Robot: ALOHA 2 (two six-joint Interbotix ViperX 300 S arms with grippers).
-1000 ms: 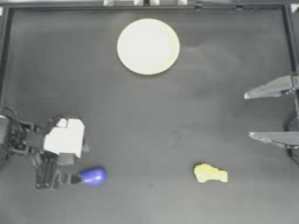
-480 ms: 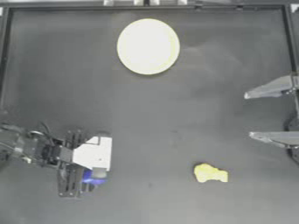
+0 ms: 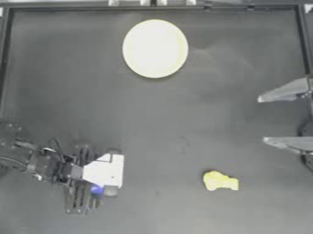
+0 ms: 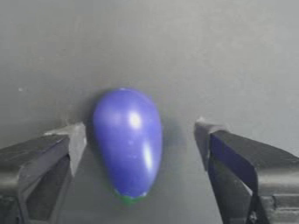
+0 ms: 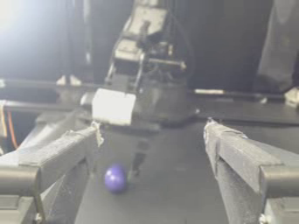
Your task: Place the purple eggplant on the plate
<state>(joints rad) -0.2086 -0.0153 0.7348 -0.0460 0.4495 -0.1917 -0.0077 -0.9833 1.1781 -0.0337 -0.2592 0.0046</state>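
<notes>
The purple eggplant [image 4: 128,140] lies on the dark table, green stem end toward the wrist camera. My left gripper [image 4: 139,129] stands open around it, one jaw on each side, neither touching. From above, the left gripper [image 3: 90,193] is at the front left and its white wrist block covers most of the eggplant [image 3: 96,189]. The pale cream plate [image 3: 154,48] lies far off at the back middle. My right gripper [image 3: 276,118] waits open at the right edge. Across the table it looks at the eggplant [image 5: 116,178].
A lumpy yellow object [image 3: 220,181] lies at the front, right of the middle. The left arm [image 3: 43,165] and its cables reach in from the left edge. Raised table borders run along the back and both sides.
The left arm has swung right and come down over the eggplant, so its open jaws now straddle it. The eggplant, the plate and the right arm have not moved.
</notes>
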